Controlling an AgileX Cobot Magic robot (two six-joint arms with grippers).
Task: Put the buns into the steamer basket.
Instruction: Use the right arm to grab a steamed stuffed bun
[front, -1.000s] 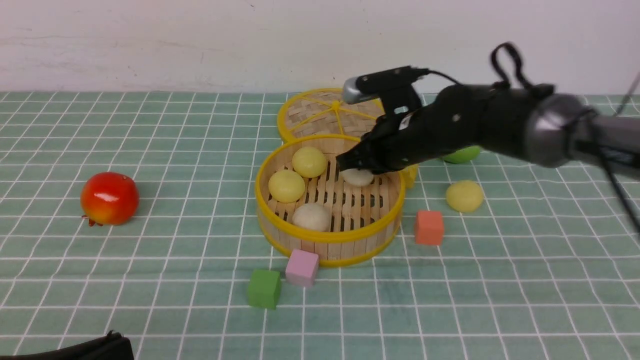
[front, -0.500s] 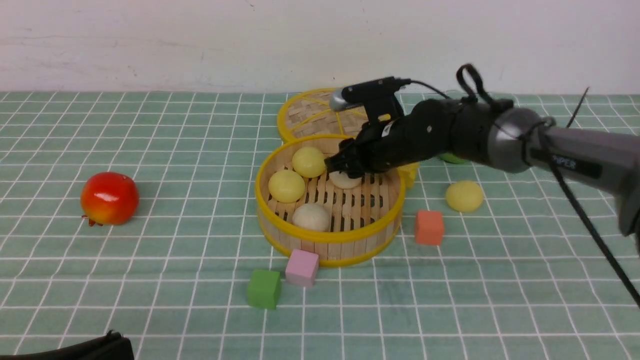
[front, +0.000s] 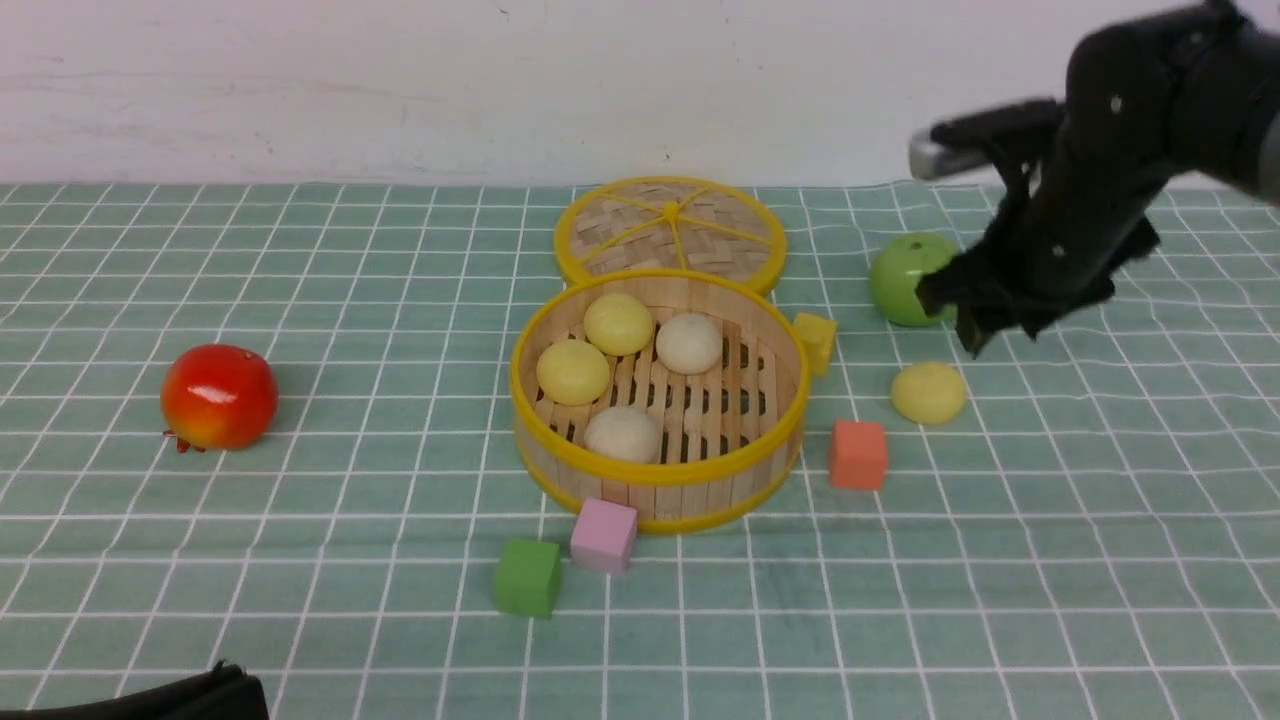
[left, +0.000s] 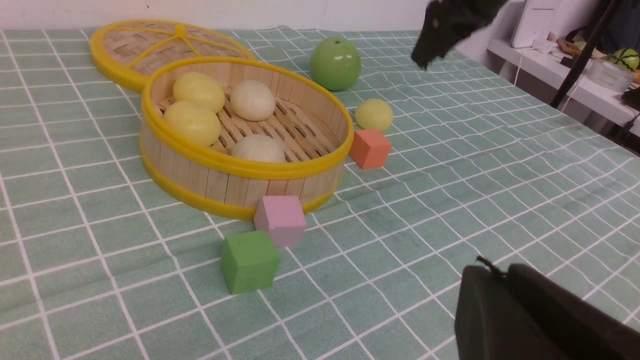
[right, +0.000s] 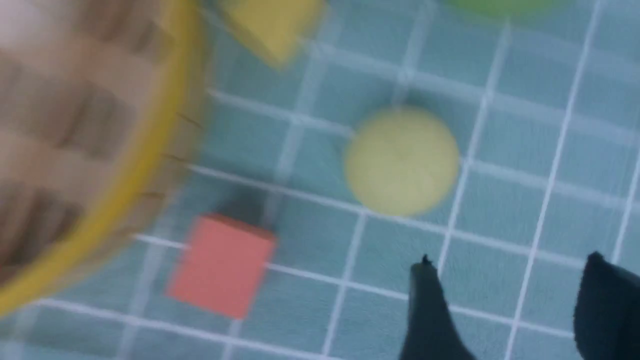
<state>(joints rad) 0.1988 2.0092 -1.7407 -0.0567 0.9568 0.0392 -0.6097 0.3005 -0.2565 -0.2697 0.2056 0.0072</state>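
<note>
The steamer basket (front: 655, 473) stands mid-table and holds two pale yellow buns (front: 618, 323) (front: 572, 371) and two beige-white buns (front: 688, 343) (front: 622, 433). A third yellow bun (front: 928, 392) lies on the cloth to the basket's right. My right gripper (front: 965, 320) hangs open and empty in the air just above and behind that bun. In the right wrist view the bun (right: 402, 160) lies ahead of the spread gripper (right: 510, 260), and the basket's rim (right: 150, 165) is blurred. My left gripper (left: 492, 270) is shut and empty, raised near the table's front edge.
The woven lid (front: 668, 225) lies flat behind the basket. A green apple (front: 905, 278) sits behind the loose bun and a red fruit (front: 218, 395) at the far left. Orange (front: 857, 454), yellow (front: 816, 340), pink (front: 604, 535) and green (front: 527, 577) cubes surround the basket.
My right gripper opened and left the beige-white bun in the basket, then rose and swung right to above the loose yellow bun. The left arm has not moved.
</note>
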